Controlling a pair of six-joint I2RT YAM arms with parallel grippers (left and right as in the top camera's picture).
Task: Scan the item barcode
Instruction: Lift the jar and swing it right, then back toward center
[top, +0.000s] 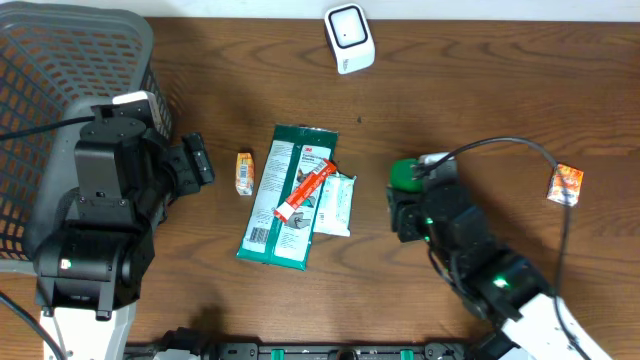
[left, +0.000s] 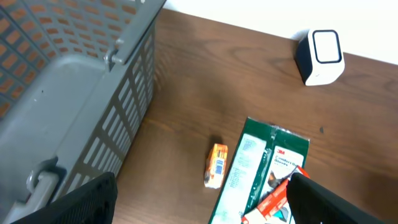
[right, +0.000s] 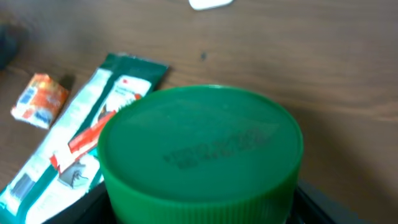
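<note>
**benchrat:** Where's the item sitting, and how's it going to handle?

**yam_fan:** Closest thing in the right wrist view is a green-lidded jar. The right pincer is grasping it well above the bench, right of the pile. I'm guessing it's rigid plastic, so no crushing worries. The ribbed lid edge is giving decent purchase, but smooth walls below could be slipping. Weight, can't tell. I'd be holding it up near the lid, leaving the side label free for the barcode.

**benchrat:** Anything readable?

**yam_fan:** The lid's raised lettering is blurring out. Further off, the green packet is showing a 3M logo, with a red tube lying across it. The left pincer is hanging released, nothing in it, by the grey basket. Farthest back, the white scanner is standing well apart from the jar.
</note>
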